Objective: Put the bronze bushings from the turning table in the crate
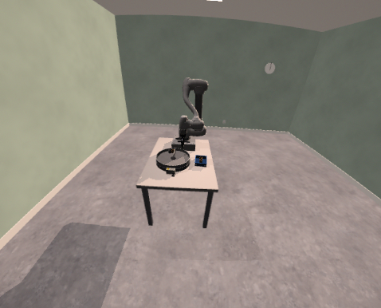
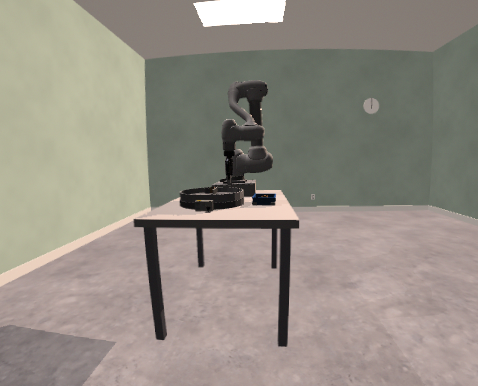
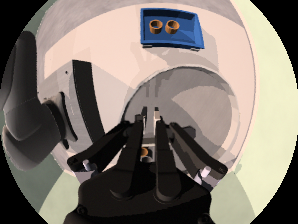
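The end effector (image 3: 150,117), nearly closed and holding nothing, hangs over the turning table (image 1: 173,159) (left of the crate (image 3: 170,28)); descending closed risks knocking a bushing.

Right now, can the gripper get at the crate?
Probably yes. The crate is open-topped with nothing above it, beside the turntable that the gripper hangs over. Its fingers are shut and look empty. Two bushings lie in the crate.
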You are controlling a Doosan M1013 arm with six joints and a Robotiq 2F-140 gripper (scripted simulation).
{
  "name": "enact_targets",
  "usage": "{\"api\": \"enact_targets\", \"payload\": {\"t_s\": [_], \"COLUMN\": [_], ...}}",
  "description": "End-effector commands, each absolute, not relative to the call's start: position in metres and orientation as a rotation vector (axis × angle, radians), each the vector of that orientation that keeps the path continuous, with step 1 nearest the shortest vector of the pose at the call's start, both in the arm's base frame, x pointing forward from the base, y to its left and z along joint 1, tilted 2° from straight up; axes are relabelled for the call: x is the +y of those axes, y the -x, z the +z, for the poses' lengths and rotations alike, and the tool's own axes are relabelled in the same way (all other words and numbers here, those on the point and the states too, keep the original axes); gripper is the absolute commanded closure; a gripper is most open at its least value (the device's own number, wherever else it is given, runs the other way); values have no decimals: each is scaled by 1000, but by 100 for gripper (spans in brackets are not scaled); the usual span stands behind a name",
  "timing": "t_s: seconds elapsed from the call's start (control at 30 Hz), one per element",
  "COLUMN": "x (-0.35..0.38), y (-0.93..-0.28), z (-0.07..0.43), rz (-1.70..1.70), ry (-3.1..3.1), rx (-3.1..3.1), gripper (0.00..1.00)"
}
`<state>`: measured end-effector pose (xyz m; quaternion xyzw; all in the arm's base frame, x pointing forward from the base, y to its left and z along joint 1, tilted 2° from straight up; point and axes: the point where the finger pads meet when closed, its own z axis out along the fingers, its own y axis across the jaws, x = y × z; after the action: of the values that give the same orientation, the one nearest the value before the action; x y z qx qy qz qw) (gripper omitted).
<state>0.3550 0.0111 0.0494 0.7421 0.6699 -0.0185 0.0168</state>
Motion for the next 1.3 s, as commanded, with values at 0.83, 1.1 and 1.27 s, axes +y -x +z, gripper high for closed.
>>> {"api": "enact_targets", "payload": {"t_s": [0.83,1.1,1.27], "x": [-121,-121,-121], "y": [-334,-333,-333], "z": [55,55,55], "rz": [-46,-46,-46], "ry": [-2165,-2165,-2165], "rx": [2246,2246,2246], "gripper": [90,90,90]}}
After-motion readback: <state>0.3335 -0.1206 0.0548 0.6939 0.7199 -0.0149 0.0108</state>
